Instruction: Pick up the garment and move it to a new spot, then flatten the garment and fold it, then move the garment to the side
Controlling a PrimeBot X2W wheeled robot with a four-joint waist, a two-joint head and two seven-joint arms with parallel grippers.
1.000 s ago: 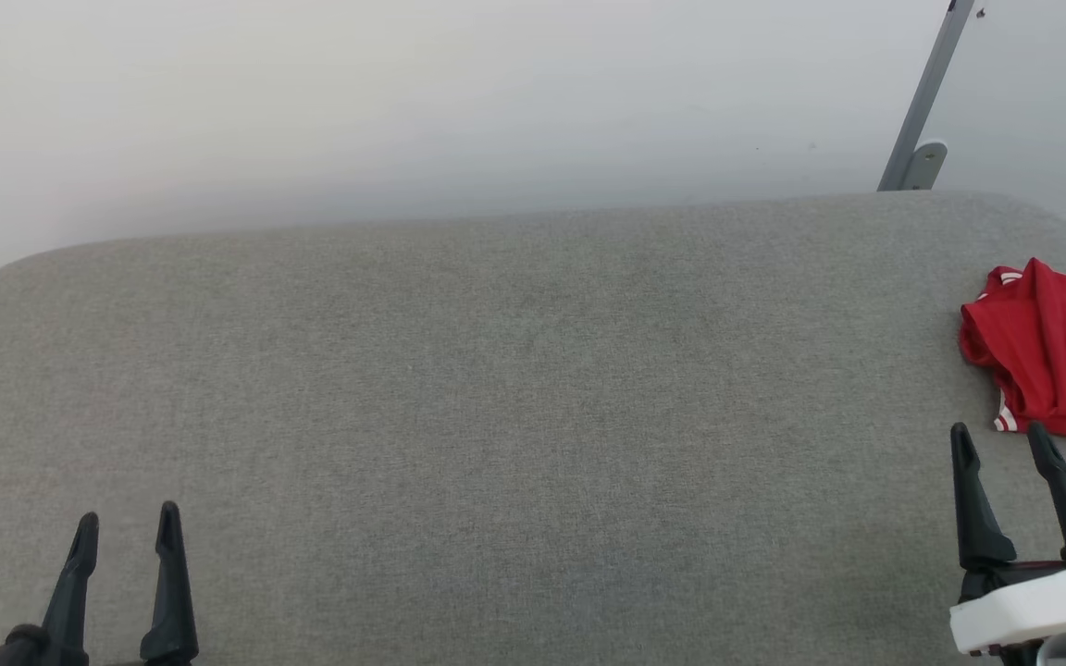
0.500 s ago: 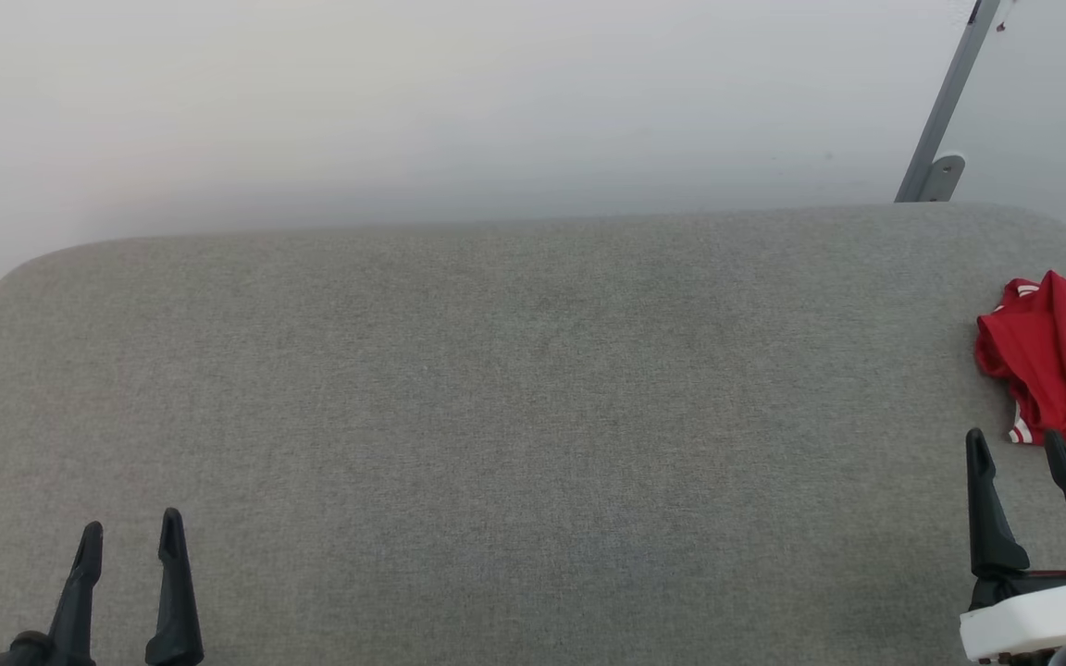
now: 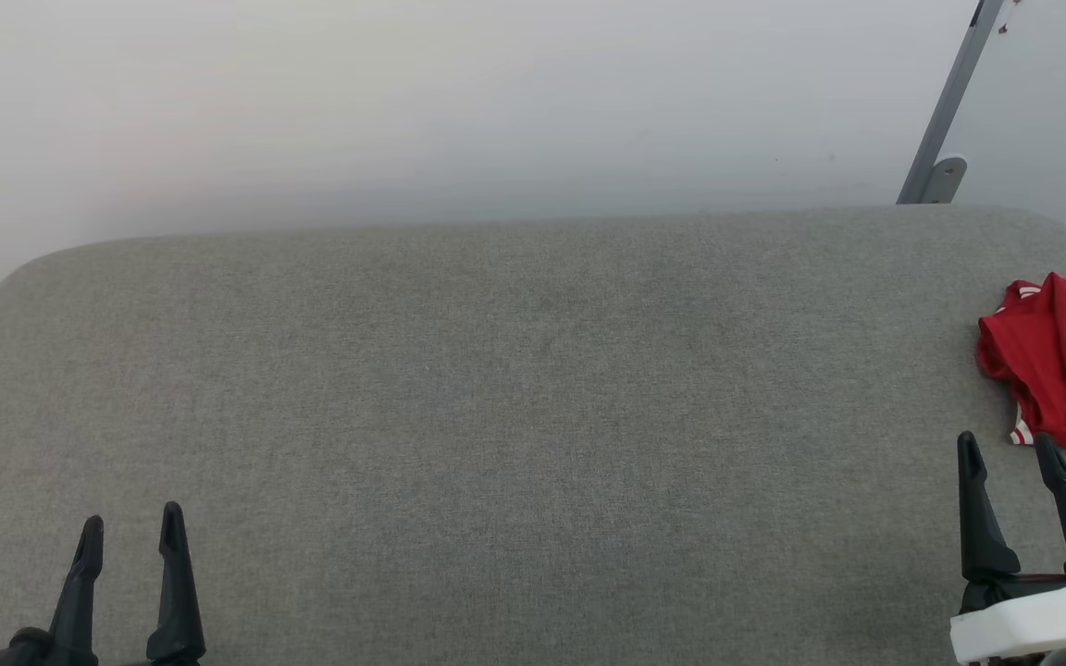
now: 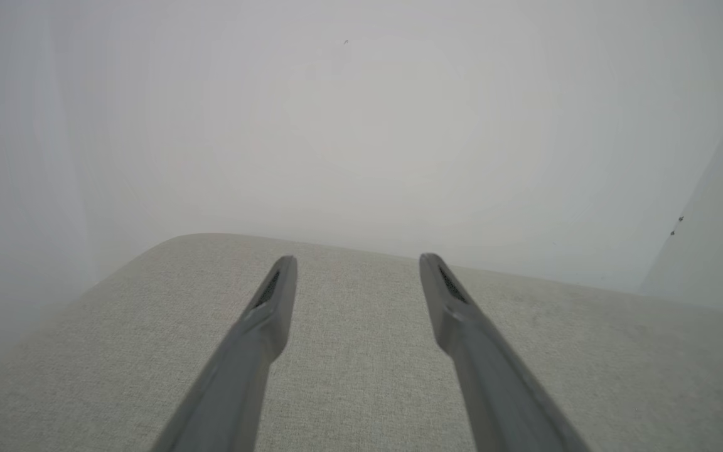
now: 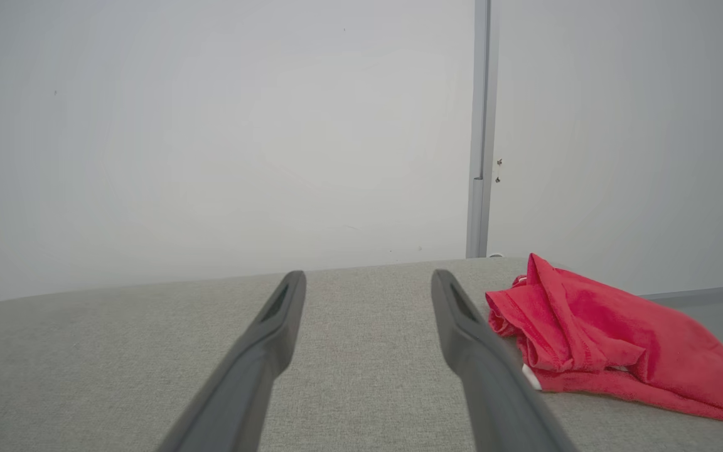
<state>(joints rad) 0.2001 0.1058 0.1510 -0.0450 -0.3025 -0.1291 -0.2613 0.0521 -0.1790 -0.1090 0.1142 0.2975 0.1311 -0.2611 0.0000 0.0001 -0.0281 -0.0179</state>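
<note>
The garment (image 3: 1060,370) is a small piece of red cloth, crumpled into a heap rather than spread. It lies at the right edge of the head view, on a grey fabric-covered surface (image 3: 496,370) with rounded corners. White-and-red striped trim peeks out at the heap's upper left and again at its lower left corner.

My right gripper (image 3: 1005,441) sits at the lower right of the head view. Its two dark fingers are spread apart with nothing between them, and the tips lie just below the garment's lower edge. My left gripper (image 3: 132,516) is at the lower left, well apart from the garment, fingers likewise parted and empty.

The head view cuts the garment off at its right edge. The right wrist view gives me more of it, at the lower right of that picture. There a ridge of cloth rises to a peak at the top, loose folds bunch at the left, and a flatter tail runs out to the right. A sliver of white shows just beside my right-hand finger there; whether that finger touches the cloth I cannot tell.

The left wrist view gives me the grey surface's rounded corner under my parted fingers and a pale wall (image 3: 403,92) beyond. A grey metal post (image 3: 949,102) slants at the upper right of the head view.
</note>
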